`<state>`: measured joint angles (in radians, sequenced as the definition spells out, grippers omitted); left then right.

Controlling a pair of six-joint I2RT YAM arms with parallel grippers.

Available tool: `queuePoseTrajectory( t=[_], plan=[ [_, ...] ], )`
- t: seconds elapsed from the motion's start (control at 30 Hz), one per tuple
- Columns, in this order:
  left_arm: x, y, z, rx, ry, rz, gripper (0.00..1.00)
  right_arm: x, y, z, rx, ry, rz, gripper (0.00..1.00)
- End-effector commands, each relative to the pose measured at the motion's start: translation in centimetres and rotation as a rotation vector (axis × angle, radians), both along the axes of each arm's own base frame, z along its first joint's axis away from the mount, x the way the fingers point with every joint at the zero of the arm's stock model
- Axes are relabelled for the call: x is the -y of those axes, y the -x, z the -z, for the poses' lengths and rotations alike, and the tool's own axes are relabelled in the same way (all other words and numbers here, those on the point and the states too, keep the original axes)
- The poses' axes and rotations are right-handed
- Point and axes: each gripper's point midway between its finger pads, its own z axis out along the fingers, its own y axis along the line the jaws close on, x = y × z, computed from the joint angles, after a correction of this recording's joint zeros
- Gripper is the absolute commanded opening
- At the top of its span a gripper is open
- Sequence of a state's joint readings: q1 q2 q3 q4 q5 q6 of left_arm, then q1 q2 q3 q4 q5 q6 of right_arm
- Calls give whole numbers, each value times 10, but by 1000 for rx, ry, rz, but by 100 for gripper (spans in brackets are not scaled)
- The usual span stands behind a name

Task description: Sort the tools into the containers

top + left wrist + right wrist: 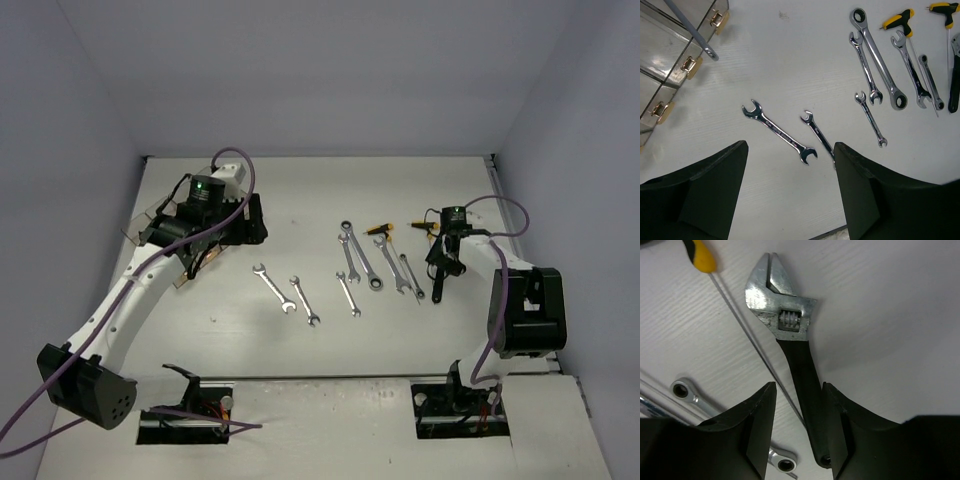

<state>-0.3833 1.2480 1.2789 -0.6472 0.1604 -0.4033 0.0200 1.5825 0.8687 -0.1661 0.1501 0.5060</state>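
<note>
Right gripper (799,390): the jaws stand partly apart and straddle the black handle of the adjustable wrench (785,310). One finger is at or against the handle, but a strip of table (890,315) shows on the other side, so it is not clamped.
Adjustable wrench: it lies flat, with the silver head toward the top of the right wrist view and the handle running down between the fingers.
Neighbours: the thin shaft of a yellow-handled hex key (702,255) slants just beside the handle. A ring-ended spanner (685,390) lies at the lower left of that view.
Left gripper (790,146): the jaws are wide apart and hold nothing. It hangs above two open-ended spanners (779,132).
Containers (665,45): they sit at the upper left of the left wrist view and the left of the overhead view (150,215), well apart from the adjustable wrench on the right.
Other tools: the spanners lie in a loose row across the middle of the overhead view.
Step in hand: it appears to be the grasp of the adjustable wrench, with the jaws placed but the grip not made.
Next move: it likely calls for closing squarely on the handle without trapping the hex key shaft. A lift and a long carry toward the bins would follow.
</note>
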Motion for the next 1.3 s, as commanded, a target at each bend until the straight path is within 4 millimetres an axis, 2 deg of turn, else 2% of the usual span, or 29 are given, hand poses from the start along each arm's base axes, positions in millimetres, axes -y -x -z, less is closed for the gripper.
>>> queuePoseTrajectory(
  t=[0.0, 0.4, 0.47, 0.5, 0.57, 0.6, 0.63, 0.73, 0.97, 1.0, 1.1, 1.2, 1.27],
  plan=[
    [4, 0, -13, 64, -15, 43, 67, 3, 6, 11, -33, -8, 23, 40],
    [15, 2, -11, 65, -32, 80, 67, 10, 26, 37, -128, 30, 26, 38],
    [17, 3, -10, 64, -30, 86, 67, 10, 28, 40, -141, 30, 15, 32],
    [18, 3, -10, 64, -29, 88, 67, 9, 28, 40, -142, 27, 8, 26],
    [20, 4, -9, 59, -22, 90, 67, 9, 26, 39, -137, 27, -4, 5],
    [22, 4, -9, 57, -15, 94, 67, 9, 25, 38, -135, 31, -16, 0],
    [24, 4, -9, 56, -7, 97, 67, 9, 23, 35, -126, 34, -27, 0],
    [30, 3, -10, 57, 20, 105, 67, 8, 14, 17, -67, 39, -52, 0],
    [52, -3, -20, 52, 108, 141, 67, 1, -11, -67, 187, 71, -140, 0],
    [55, -4, -22, 51, 122, 145, 67, -4, -13, -69, 195, 67, -155, 0],
    [68, -9, -28, 45, 183, 160, 67, -26, -19, -105, 302, 69, -231, 0],
    [81, -12, -33, 38, 244, 181, 67, -52, -22, -128, 367, 79, -316, 0],
    [94, -13, -40, 33, 303, 203, 67, -76, -23, -145, 419, 50, -384, 0]
  ],
)
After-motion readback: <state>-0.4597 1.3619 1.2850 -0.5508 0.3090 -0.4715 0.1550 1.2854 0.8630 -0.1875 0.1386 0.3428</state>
